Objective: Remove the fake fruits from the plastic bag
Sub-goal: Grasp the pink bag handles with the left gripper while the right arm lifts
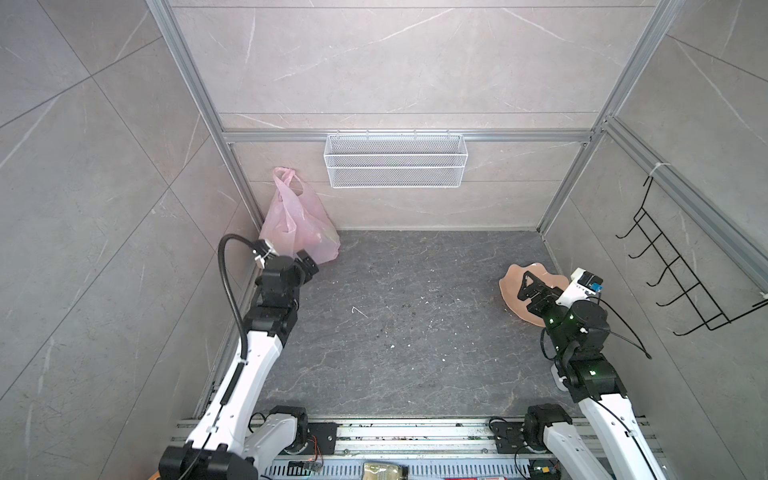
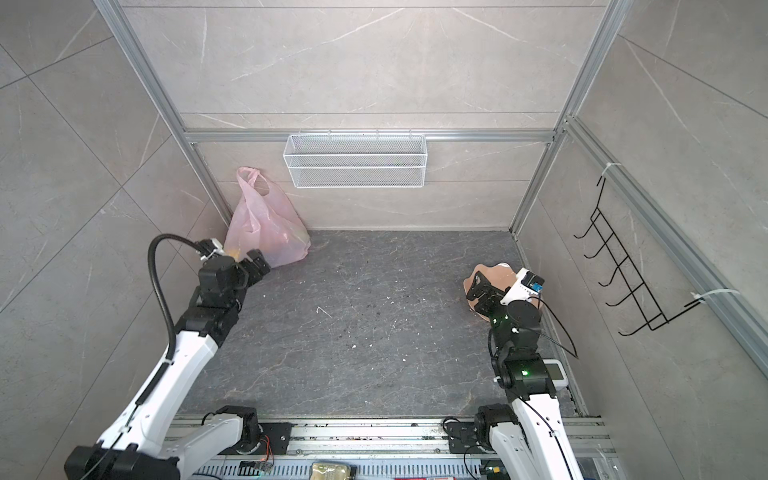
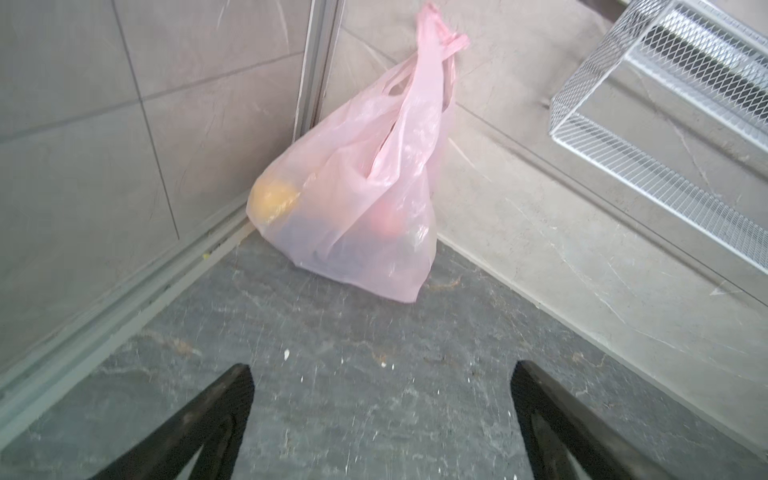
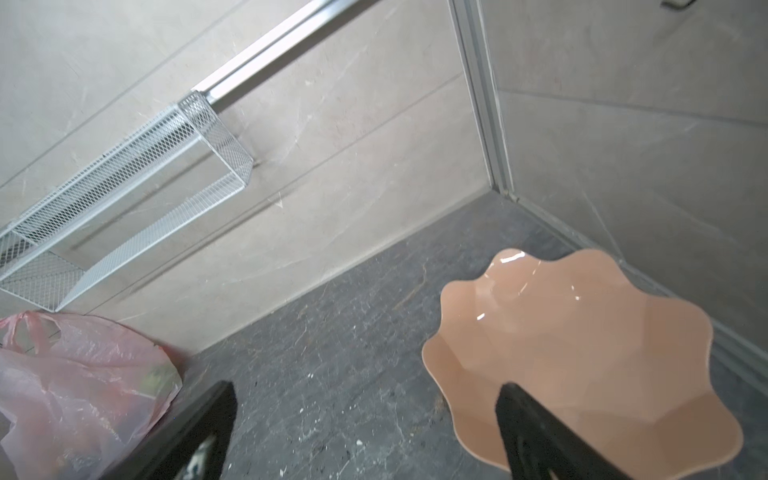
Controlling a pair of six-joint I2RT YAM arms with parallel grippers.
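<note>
One plastic bag [image 1: 299,224] was stood unopened in the far left corner of the table [image 1: 415,332], so the approach was judged the step in hand; next, one of its two handles [image 3: 436,45] would need gripping and the mouth parting. One plate [image 4: 582,332] was laid at the right. Two claws, the left claw [image 3: 382,368] near the bag and the right claw [image 4: 365,387] above the plate's edge, were seen spread wide, holding nothing. Three fake fruits [image 3: 272,201] were discerned inside; more may be hidden
</note>
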